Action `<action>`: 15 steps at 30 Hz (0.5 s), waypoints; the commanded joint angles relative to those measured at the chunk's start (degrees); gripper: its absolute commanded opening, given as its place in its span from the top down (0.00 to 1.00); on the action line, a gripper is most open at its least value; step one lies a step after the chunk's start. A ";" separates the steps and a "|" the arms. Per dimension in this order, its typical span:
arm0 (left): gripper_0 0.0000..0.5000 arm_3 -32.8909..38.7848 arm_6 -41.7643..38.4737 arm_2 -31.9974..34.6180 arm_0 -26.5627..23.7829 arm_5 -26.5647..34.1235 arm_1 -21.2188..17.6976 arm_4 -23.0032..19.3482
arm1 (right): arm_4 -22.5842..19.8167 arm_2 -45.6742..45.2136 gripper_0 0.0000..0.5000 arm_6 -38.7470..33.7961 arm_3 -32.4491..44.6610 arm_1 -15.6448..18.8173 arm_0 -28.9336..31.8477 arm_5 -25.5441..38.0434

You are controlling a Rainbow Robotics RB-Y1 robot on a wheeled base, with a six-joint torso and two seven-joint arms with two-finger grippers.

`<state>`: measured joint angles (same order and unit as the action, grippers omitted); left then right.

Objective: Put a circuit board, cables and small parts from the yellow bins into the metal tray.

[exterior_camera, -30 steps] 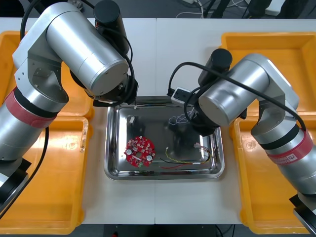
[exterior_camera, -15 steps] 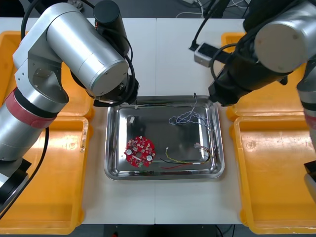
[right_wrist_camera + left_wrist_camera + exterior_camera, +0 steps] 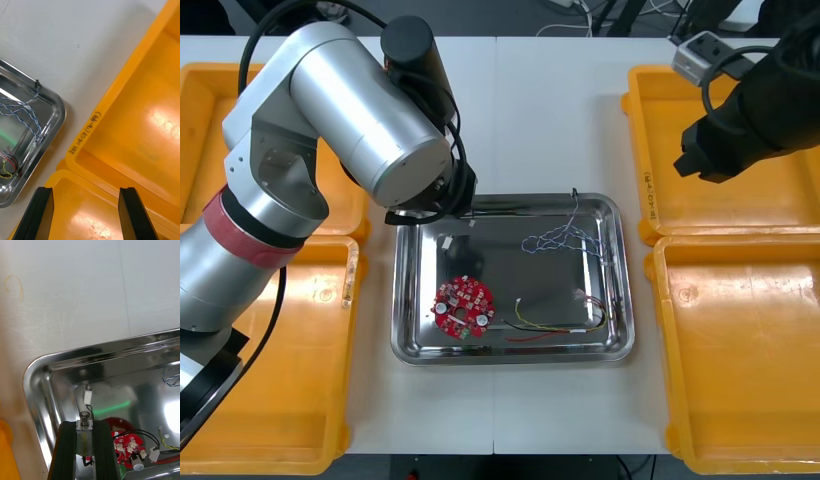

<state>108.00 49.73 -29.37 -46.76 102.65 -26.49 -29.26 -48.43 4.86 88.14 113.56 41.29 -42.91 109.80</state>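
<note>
- Left gripper (image 3: 85, 423) clamped on a sprung small metal part (image 3: 84, 438), fingers apart by its width, above the metal tray (image 3: 37, 371) by the far-left corner.
- Second small metal part (image 3: 87, 393) loose on the tray floor, below the left fingertips, not touching them.
- Red circuit board (image 3: 463, 305) flat in the near-left of the tray.
- Blue and white twisted cable (image 3: 558, 236) in the far-right of the tray; red and yellow cable (image 3: 545, 330) along the near edge, right of the board.
- Right gripper (image 3: 86, 195) wide, nothing between the fingers — above the far right yellow bin, by its left side, well apart from the tray.
- Tray on the light counter (image 3: 550, 110), between the bins.
</note>
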 commanded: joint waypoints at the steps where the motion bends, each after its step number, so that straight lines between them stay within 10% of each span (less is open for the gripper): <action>1: 1.00 0.55 -7.54 -2.44 0.97 -2.90 2.05 -0.62 | -2.46 -4.33 0.00 -4.20 1.49 5.29 0.55 0.20; 15: 1.00 -5.60 -8.95 -7.28 2.29 -9.40 4.25 0.17 | -6.24 -12.86 0.00 -8.95 1.49 11.70 10.48 0.20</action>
<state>102.30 44.02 -35.22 -45.68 94.75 -23.87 -29.59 -54.33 -5.09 81.52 113.57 49.80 -34.77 109.80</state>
